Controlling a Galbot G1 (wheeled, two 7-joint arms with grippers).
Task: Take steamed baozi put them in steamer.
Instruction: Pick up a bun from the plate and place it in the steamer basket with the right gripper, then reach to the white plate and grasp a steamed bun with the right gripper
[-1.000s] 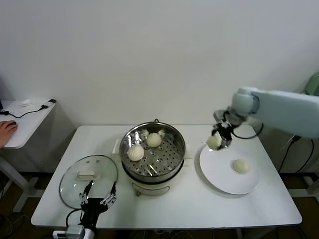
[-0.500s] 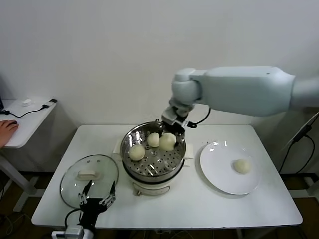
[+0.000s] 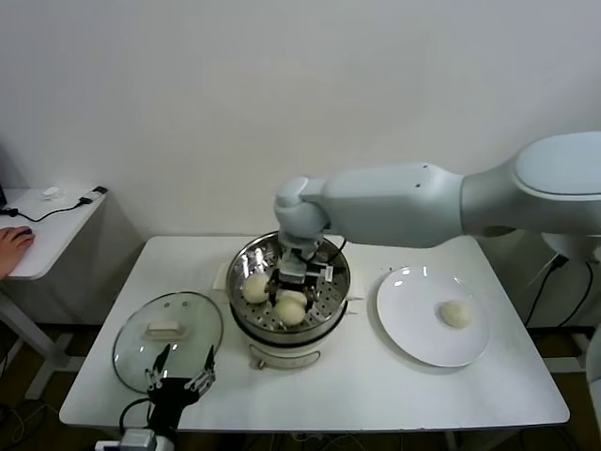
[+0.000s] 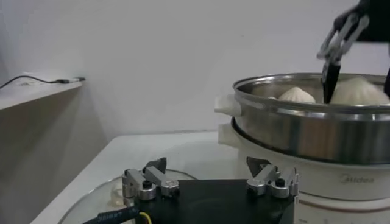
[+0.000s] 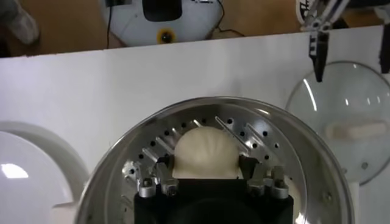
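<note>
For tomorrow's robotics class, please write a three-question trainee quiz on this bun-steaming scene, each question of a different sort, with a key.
1. True or false: the right gripper holds a bun inside the steamer.
2. How many buns remain on the white plate?
3. The left gripper hovers over the: A) plate B) glass lid C) steamer.

Key:
1. True; its fingers sit on either side of the bun, low over the perforated tray.
2. One.
3. B; it is open, holding nothing.
</note>
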